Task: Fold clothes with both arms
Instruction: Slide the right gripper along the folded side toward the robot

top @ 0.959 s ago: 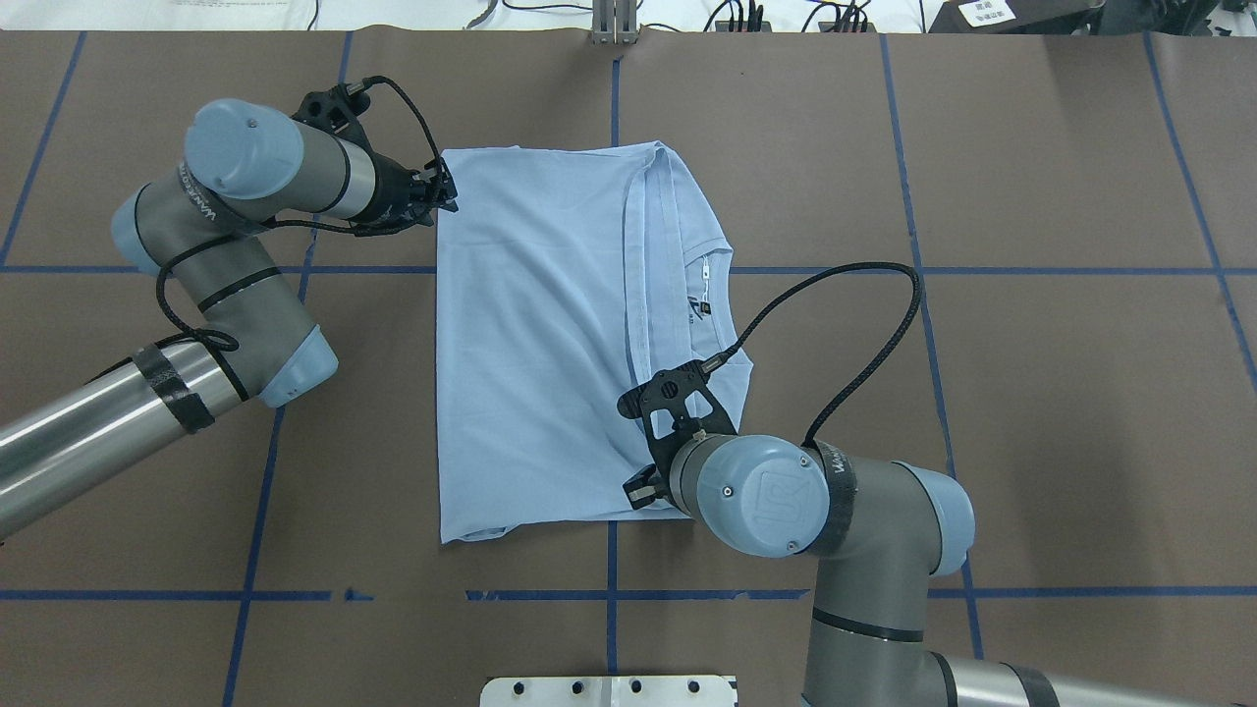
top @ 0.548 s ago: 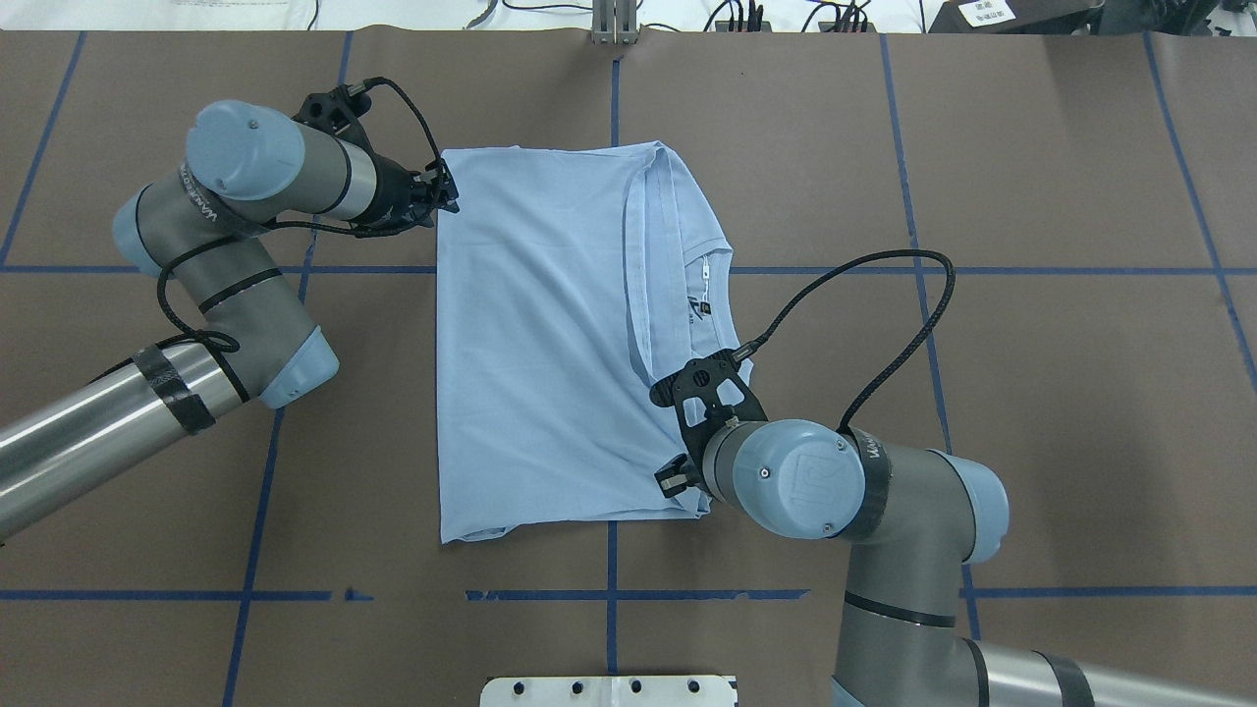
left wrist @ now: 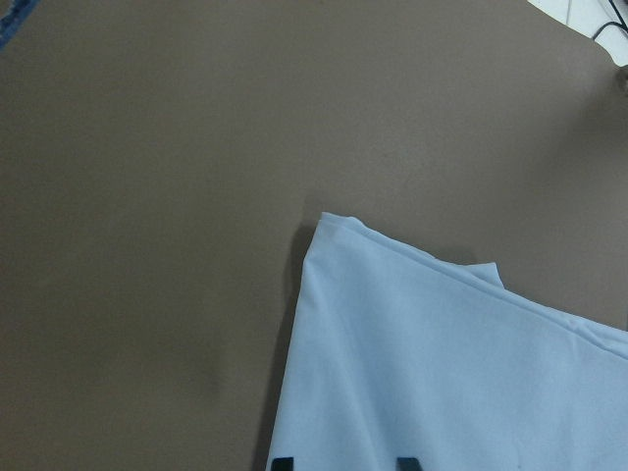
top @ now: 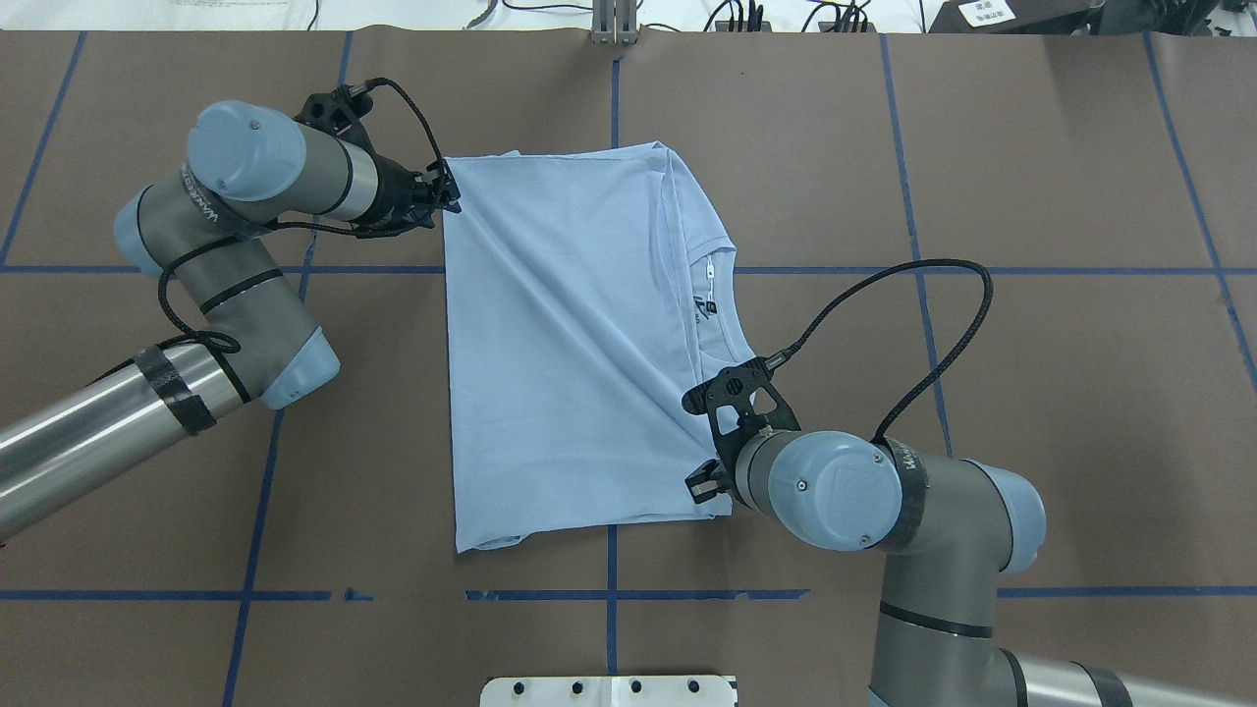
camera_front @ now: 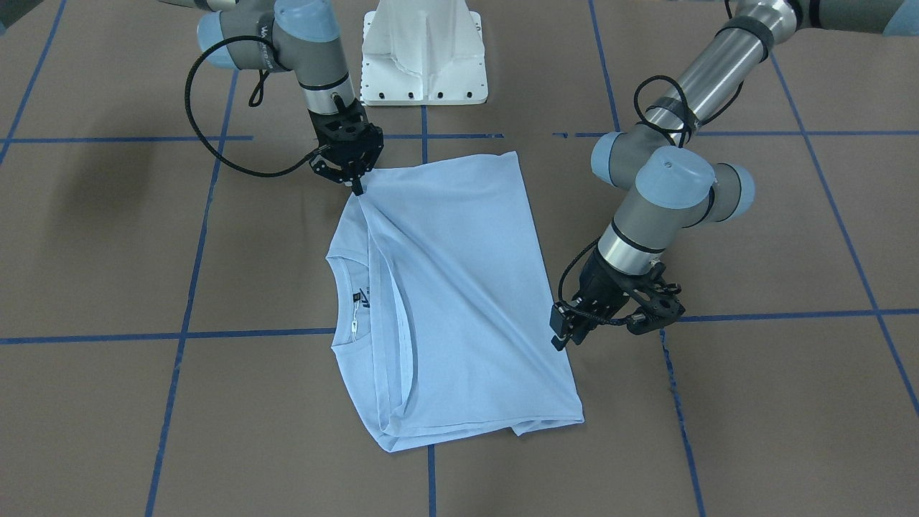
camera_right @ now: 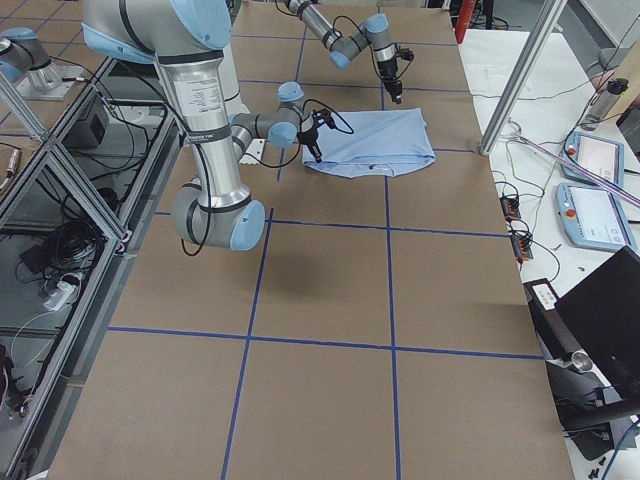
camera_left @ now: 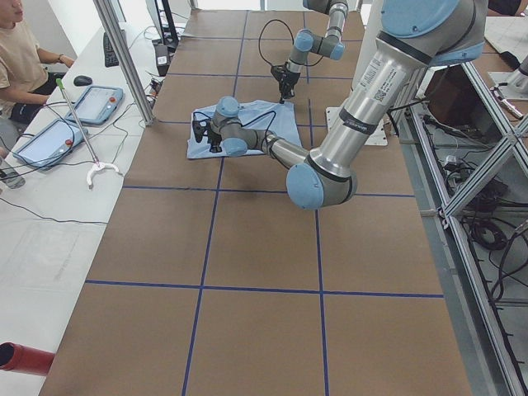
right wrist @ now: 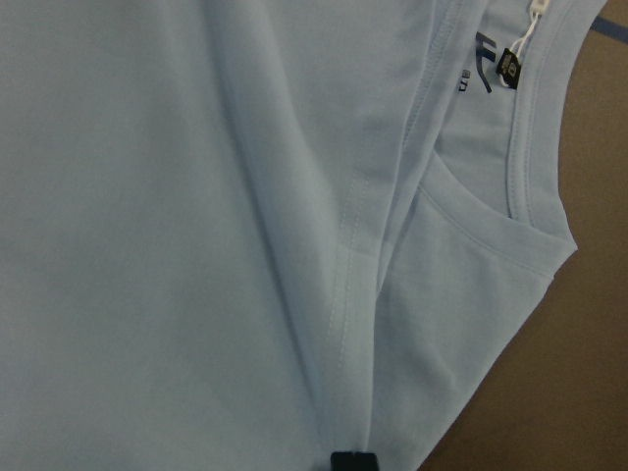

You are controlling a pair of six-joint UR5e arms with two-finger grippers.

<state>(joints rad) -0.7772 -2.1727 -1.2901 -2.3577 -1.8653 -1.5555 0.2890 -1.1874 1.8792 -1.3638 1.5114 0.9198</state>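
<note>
The light blue T-shirt [top: 560, 344] lies folded lengthwise on the brown table, collar [top: 722, 295] and small print toward the right. My left gripper [top: 447, 191] hovers at its far left corner, part open and not holding the cloth there. In the left wrist view the cloth [left wrist: 442, 373] runs down beyond the fingertips [left wrist: 282, 461]. My right gripper [top: 702, 486] is shut on the near right edge, below the collar. The right wrist view shows the shirt [right wrist: 177, 245], the neck label [right wrist: 507, 71] and one fingertip [right wrist: 353, 459]. In the front-facing view the left gripper [camera_front: 563, 334] is on the right and the right gripper [camera_front: 357, 188] on the left. Creases run diagonally between the two.
The white pedestal base [camera_front: 423, 57] stands at the table's near edge, behind the shirt in the front-facing view. Blue tape lines [top: 255, 491] grid the brown table. An operator [camera_left: 16, 58] and tablets [camera_left: 99, 103] sit beyond the far edge, with an aluminium post [camera_left: 124, 58].
My right gripper has moved right and slightly toward the robot, dragging the shirt's near end with it. The shirt's left edge shifted right and diagonal creases appeared. The left gripper stayed put.
</note>
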